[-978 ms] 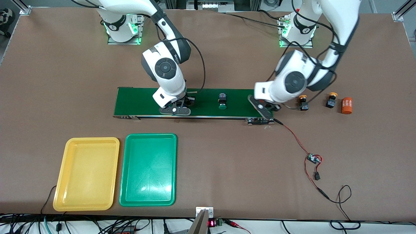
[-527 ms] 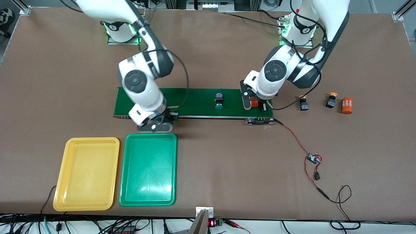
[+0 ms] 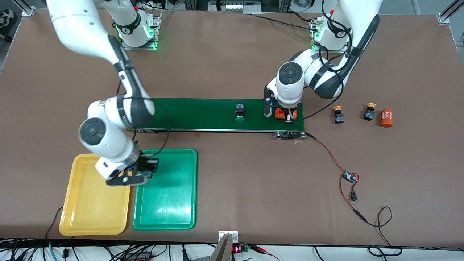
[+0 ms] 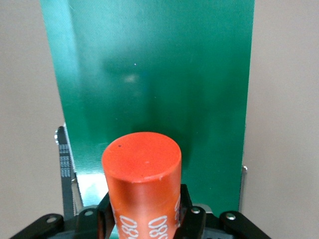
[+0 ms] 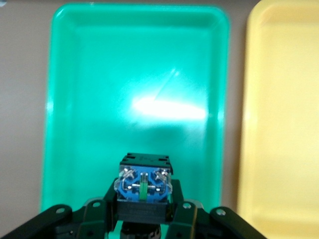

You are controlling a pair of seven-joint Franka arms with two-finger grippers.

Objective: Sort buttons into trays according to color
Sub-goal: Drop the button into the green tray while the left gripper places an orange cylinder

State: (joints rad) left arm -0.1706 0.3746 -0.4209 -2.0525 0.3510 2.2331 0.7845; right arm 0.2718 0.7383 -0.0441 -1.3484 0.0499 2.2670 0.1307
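The right gripper (image 3: 139, 173) is clamped on a button (image 5: 144, 191), its boxy blue-black body showing between the fingers, and hangs over the edge of the green tray (image 3: 170, 203) just beside the yellow tray (image 3: 90, 210). Both shallow, glossy plastic trays hold nothing. The right arm reaches from its base down across the belt's end, elbow bent.

A green-capped button (image 3: 239, 113) sits on the long dark-green belt (image 3: 203, 114). Two yellow-capped buttons (image 3: 338, 114) (image 3: 369, 111) stand on the brown table (image 3: 253, 181) toward the left arm's end, next to an orange cylinder (image 3: 386, 117).

The left gripper (image 3: 284, 115) is over the belt's end, fingers closed around a second orange cylinder with white print (image 4: 142, 186), smooth and flat-topped.
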